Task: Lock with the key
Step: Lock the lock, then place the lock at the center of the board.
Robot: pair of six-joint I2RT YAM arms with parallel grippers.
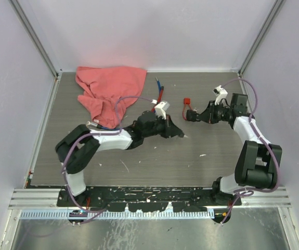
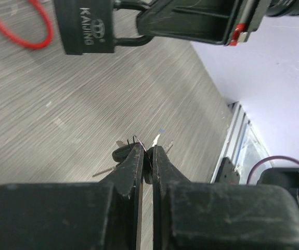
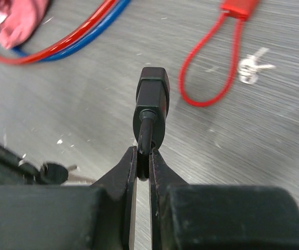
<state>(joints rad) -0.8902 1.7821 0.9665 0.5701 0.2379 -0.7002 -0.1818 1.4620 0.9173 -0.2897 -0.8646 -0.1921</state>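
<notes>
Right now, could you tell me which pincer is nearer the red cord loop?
Right. The right pincer, holding the padlock, sits just beside the red cord loop; the left pincer, gripping the key, is farther off, on the padlock's other side.

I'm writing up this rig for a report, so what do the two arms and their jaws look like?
Both the left arm and right arm mix white links with bulky black joints. A thin purple cable loops along each. A small white bracket sits at each wrist. The jaws are plain black, flat and tapering to thin tips.
</notes>
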